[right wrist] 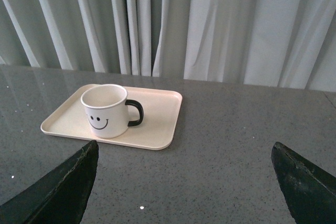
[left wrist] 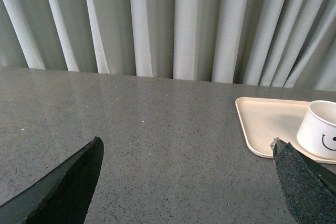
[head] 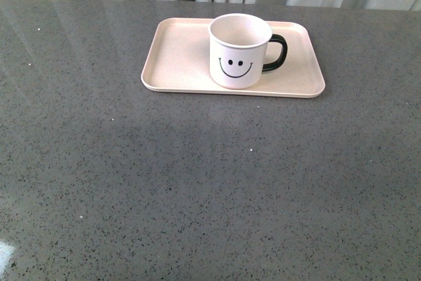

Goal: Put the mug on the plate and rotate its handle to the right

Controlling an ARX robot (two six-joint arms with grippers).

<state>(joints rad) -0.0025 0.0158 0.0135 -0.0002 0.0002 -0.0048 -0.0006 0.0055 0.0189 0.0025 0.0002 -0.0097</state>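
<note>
Hanging back from the work with fingers spread wide and empty, the left gripper (left wrist: 186, 182) and right gripper (right wrist: 184, 179) both sit well apart from the mug (head: 239, 51) over the grey speckled countertop (head: 197, 182). The mug stands upright on the pale pink-beige plate (head: 177, 57), right of its centre, smiley face toward the robot and black handle (head: 276, 52) pointing right. The task looks done; a careless arm sweep could knock the mug or spin the handle.

black tapered pincer fingers (right wrist: 68, 187), rough-textured pads (left wrist: 302, 182)
</note>
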